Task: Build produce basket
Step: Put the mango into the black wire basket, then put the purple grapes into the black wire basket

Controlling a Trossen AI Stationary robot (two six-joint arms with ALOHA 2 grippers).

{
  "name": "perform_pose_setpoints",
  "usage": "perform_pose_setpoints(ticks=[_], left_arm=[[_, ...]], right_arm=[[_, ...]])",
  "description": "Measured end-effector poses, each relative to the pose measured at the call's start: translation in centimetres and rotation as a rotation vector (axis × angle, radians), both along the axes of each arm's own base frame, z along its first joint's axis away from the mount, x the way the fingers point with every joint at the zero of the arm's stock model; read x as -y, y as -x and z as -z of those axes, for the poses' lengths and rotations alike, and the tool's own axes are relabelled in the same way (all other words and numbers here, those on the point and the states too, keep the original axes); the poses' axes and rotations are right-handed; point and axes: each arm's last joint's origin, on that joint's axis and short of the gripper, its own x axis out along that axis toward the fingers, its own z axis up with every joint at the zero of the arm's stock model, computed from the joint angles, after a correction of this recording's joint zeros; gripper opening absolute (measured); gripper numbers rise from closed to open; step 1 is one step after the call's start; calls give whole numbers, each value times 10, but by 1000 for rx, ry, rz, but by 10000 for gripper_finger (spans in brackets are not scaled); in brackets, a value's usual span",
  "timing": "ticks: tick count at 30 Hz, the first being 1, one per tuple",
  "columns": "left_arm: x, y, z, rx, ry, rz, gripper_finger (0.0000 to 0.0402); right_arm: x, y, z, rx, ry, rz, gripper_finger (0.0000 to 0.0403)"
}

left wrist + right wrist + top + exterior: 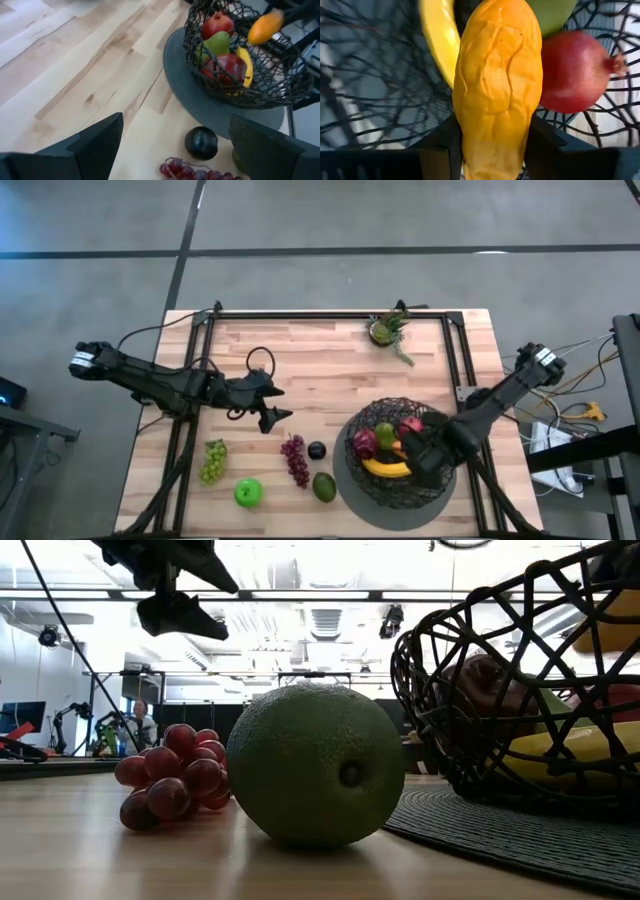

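Observation:
The dark woven wire basket (372, 480) stands on a flat grey disc (350, 488) at the table's right near side. Inside it are a banana (385, 468), red fruit (365, 444) and a green pear (385, 430). My right gripper (428, 448) is over the basket, shut on an orange piece (497, 85). On the wood lie green grapes (212, 460), a green apple (248, 493), purple grapes (295, 458), a plum (316, 450) and an avocado (324, 486). My left gripper (268, 416) hangs open above the table, left of the plum. My right gripper pinches the orange piece between its two fingers (442, 142), one on each long side near the end (492, 150) closest to the wrist. It comes slanting down from the table's right side. The piece (265, 27) is lifted clear above the fruit in the basket.
A small potted plant (388, 328) stands near the far edge. A black cable loop (260, 362) lies by the left arm. In the low view the avocado (315, 765) and purple grapes (175, 780) sit before the basket (520, 690). Bare wood spans the table's far middle.

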Motion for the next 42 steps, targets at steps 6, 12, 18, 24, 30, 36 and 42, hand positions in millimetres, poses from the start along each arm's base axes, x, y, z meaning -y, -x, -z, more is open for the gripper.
perform_pose_setpoints(ticks=[6, 12, 18, 24, 30, 36, 42], left_arm=[[0, -1, -1, 10, 2, -1, 338], [0, -1, -1, 12, 3, -1, 338], [0, -1, -1, 14, 3, 0, 338], [0, -1, -1, 14, 3, 0, 338], [0, -1, -1, 14, 3, 0, 338], [0, -1, -1, 13, 3, 0, 338], [0, -1, -1, 13, 2, 1, 338]], right_arm=[[-3, -4, 30, -50, 43, -65, 141], [-3, -7, 46, -80, 59, -140, 150], [-6, -10, 56, -98, 73, -276, 166], [-6, -12, 55, -97, 97, -342, 216], [-9, -15, 37, -87, 90, -342, 257], [-14, -22, 20, -36, 62, -306, 246], [-13, -36, -5, 51, 4, -79, 193]])
